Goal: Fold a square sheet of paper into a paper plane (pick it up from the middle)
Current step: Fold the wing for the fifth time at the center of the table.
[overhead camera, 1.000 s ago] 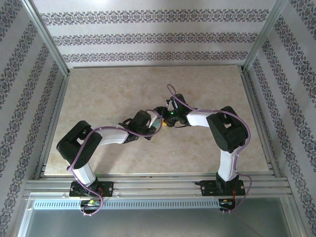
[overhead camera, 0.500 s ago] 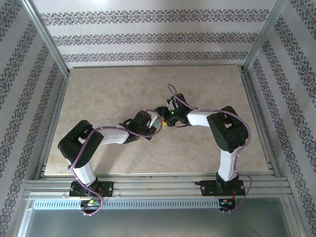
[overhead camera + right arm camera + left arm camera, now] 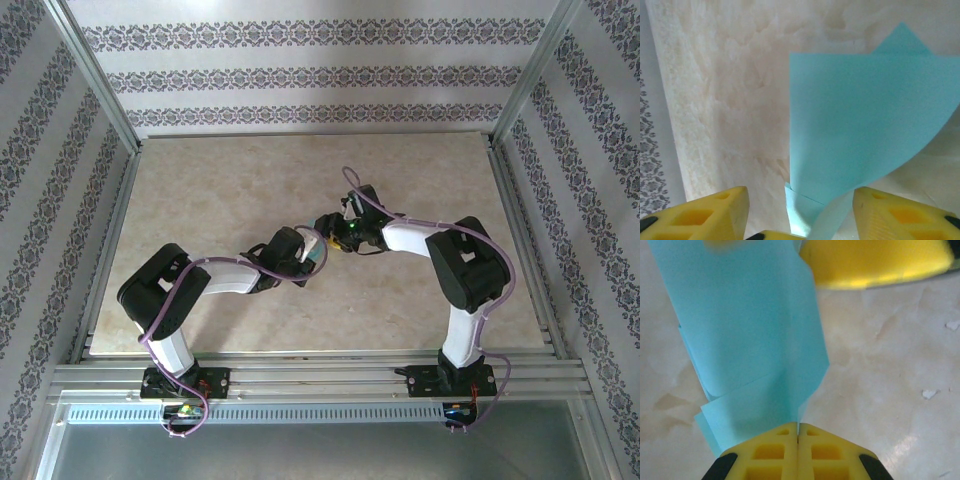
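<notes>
Well, the left gripper [image 3: 798, 431] is clamped tight on one edge of the folded turquoise paper [image 3: 750, 330], which stands up over the middle of the table [image 3: 220, 180]. Facing it, the right gripper [image 3: 800, 197] has its jaws spread apart, the paper curling between them.

No readable text, no labels, seemingly no numbers

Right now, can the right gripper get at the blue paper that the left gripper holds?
Probably yes. The paper hangs between the open fingers of the right gripper, and nothing blocks them. The left gripper is shut on the paper's opposite end.
</notes>
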